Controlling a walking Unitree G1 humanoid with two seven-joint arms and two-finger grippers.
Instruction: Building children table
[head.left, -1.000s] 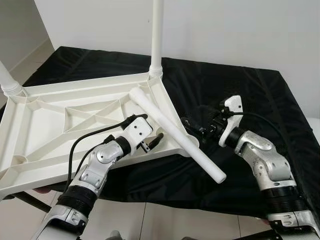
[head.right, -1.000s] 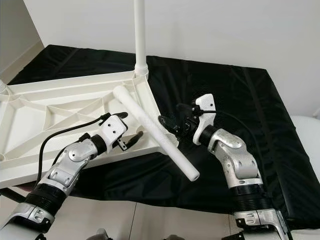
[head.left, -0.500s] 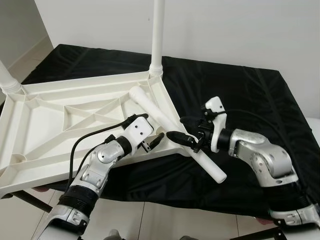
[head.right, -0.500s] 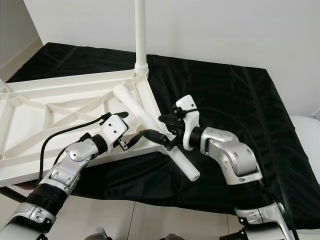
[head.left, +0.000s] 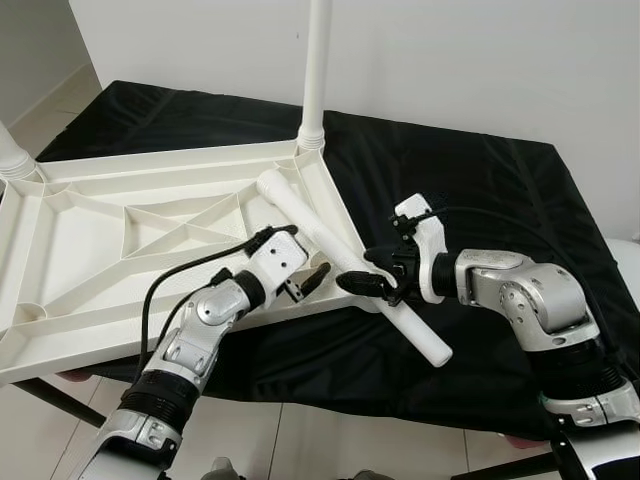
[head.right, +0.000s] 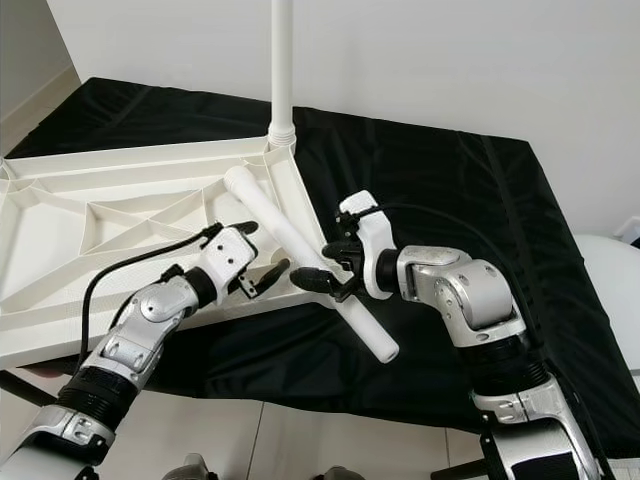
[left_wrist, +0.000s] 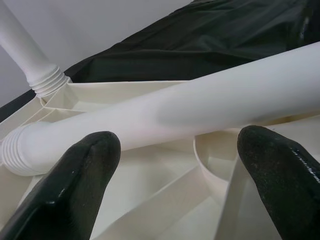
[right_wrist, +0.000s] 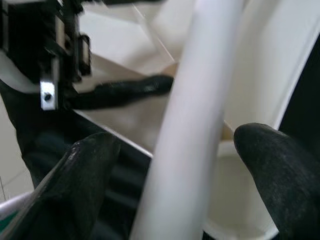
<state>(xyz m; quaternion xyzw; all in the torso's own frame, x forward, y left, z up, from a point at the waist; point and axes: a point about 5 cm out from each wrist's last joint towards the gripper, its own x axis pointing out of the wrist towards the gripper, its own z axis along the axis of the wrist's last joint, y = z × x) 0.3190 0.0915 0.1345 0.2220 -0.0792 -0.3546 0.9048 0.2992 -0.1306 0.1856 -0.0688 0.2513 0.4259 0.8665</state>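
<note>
The upside-down white tabletop (head.left: 120, 250) sat on a black-covered surface (head.left: 480, 190), with one screwed-in leg (head.left: 316, 70) standing upright at its 12 o'clock corner. A loose table leg (head.left: 340, 255) lay diagonally across the near corner, its free end sticking out toward 5 o'clock. The right gripper (head.left: 372, 276) was spread wide around that leg's middle, one finger each side, not pinching it. The left gripper (head.left: 308, 279) hovered open at the tabletop's near edge, holding nothing.
</note>
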